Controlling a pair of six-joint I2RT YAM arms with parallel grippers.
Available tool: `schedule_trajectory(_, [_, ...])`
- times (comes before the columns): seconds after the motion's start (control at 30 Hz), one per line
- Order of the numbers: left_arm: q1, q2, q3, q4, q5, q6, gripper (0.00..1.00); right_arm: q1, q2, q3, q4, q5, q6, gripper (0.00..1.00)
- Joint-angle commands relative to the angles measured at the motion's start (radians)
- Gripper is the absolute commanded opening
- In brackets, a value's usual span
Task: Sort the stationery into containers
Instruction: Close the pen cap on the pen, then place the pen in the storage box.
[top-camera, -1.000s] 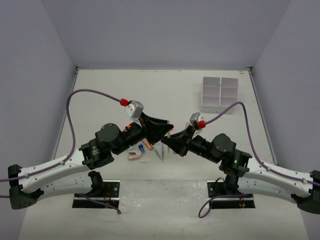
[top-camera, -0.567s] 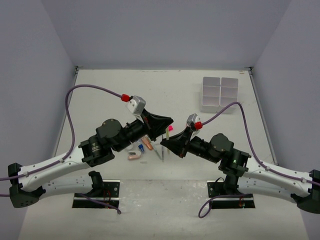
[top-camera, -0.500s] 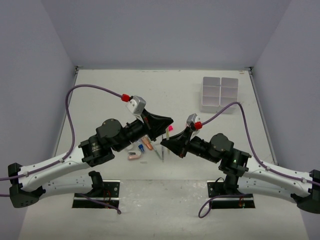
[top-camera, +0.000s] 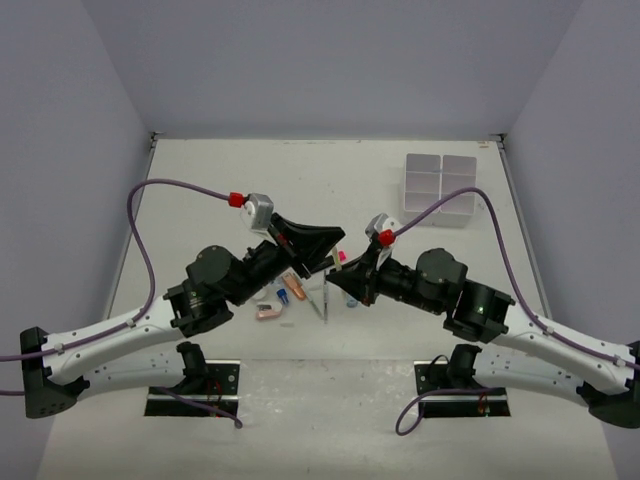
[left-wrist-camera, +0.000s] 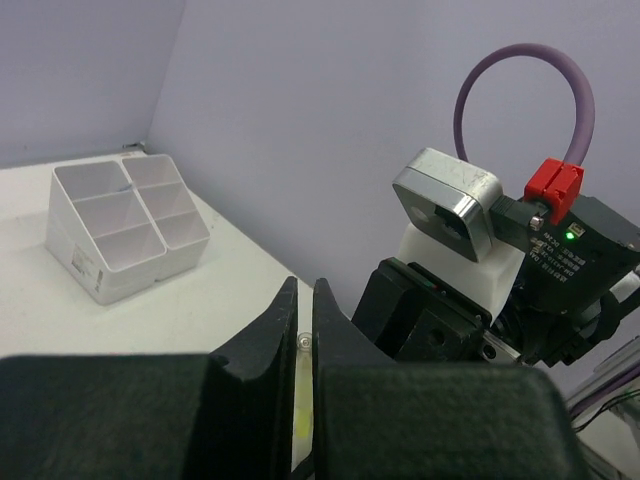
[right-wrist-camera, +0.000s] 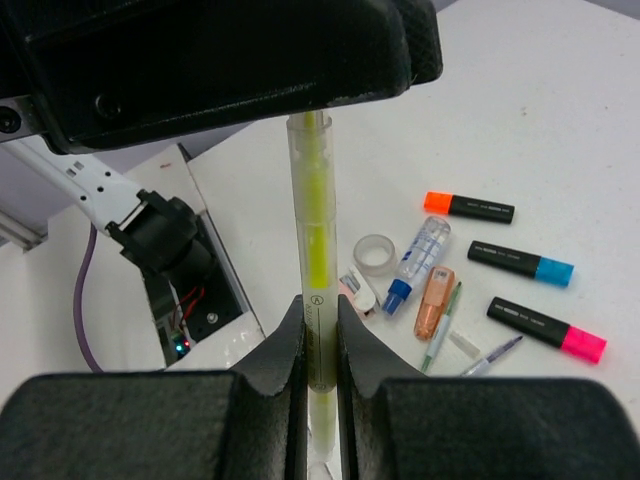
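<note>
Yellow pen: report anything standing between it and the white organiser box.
Nothing lies on the table between the yellow pen and the organiser box. Both the left pincer and right pincer are shut on it, and the right arm's purple cable arcs across that line.

Three highlighters (right-wrist-camera: 521, 263) counted, caps orange, blue, pink; one tape roll (right-wrist-camera: 375, 254); two thin pens (right-wrist-camera: 440, 338); one yellow-cored pen (right-wrist-camera: 316, 240); one organiser box (left-wrist-camera: 118, 272), six compartments

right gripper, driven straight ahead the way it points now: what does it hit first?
The right gripper would meet the left gripper first: both are shut on one clear pen, and the left gripper's black body sits dead ahead at its far end. Gap looks short; depth unclear.
</note>
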Motion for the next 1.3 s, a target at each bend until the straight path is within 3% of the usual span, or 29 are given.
schedule_trajectory(0.0, [-0.087,0.03,-0.099,-0.111,0.082,-0.064,0.0,-0.103,0.035,0.252,0.129,0.02,-0.036,0.0])
schedule_trajectory(0.23, [-0.123,0.027,-0.138,-0.107,0.022,-0.075,0.0,-0.139,0.085,0.37,0.072,-0.005,-0.052,0.0])
schedule_trajectory(0.5, [-0.123,0.069,0.151,-0.275,0.015,0.073,0.0,-0.129,0.145,0.078,0.198,-0.147,0.05,0.0])
schedule_trajectory(0.6, [-0.123,0.086,0.222,-0.302,0.007,0.109,0.0,-0.127,0.127,-0.009,0.274,-0.128,0.075,0.0])
schedule_trajectory(0.73, [-0.123,0.09,0.273,-0.37,-0.047,0.138,0.32,-0.128,0.09,-0.077,0.319,-0.093,0.086,0.0])
schedule_trajectory(0.87, [-0.123,0.087,0.304,-0.394,-0.1,0.15,0.49,-0.131,0.083,-0.09,0.299,-0.053,0.094,0.0])
schedule_trajectory(0.93, [-0.123,0.084,0.321,-0.407,-0.16,0.142,0.7,-0.145,0.086,-0.095,0.297,-0.027,0.097,0.0])
schedule_trajectory(1.0, [-0.123,0.075,0.363,-0.466,-0.32,0.101,0.96,-0.184,0.092,-0.105,0.296,-0.011,0.114,0.0])
schedule_trajectory(1.03, [-0.123,0.067,0.39,-0.522,-0.424,0.058,0.99,-0.22,0.096,-0.107,0.296,0.015,0.123,0.0])
schedule_trajectory(1.07, [-0.123,0.067,0.392,-0.525,-0.43,0.055,1.0,-0.222,0.096,-0.107,0.29,0.017,0.123,0.0])
schedule_trajectory(1.2, [-0.122,0.084,0.472,-0.91,-0.737,-0.172,1.0,-0.444,0.198,0.033,0.162,0.26,0.143,0.0])
schedule_trajectory(1.27, [-0.121,0.103,0.459,-1.007,-0.744,-0.228,1.0,-0.552,0.26,0.093,0.134,0.408,0.16,0.0])
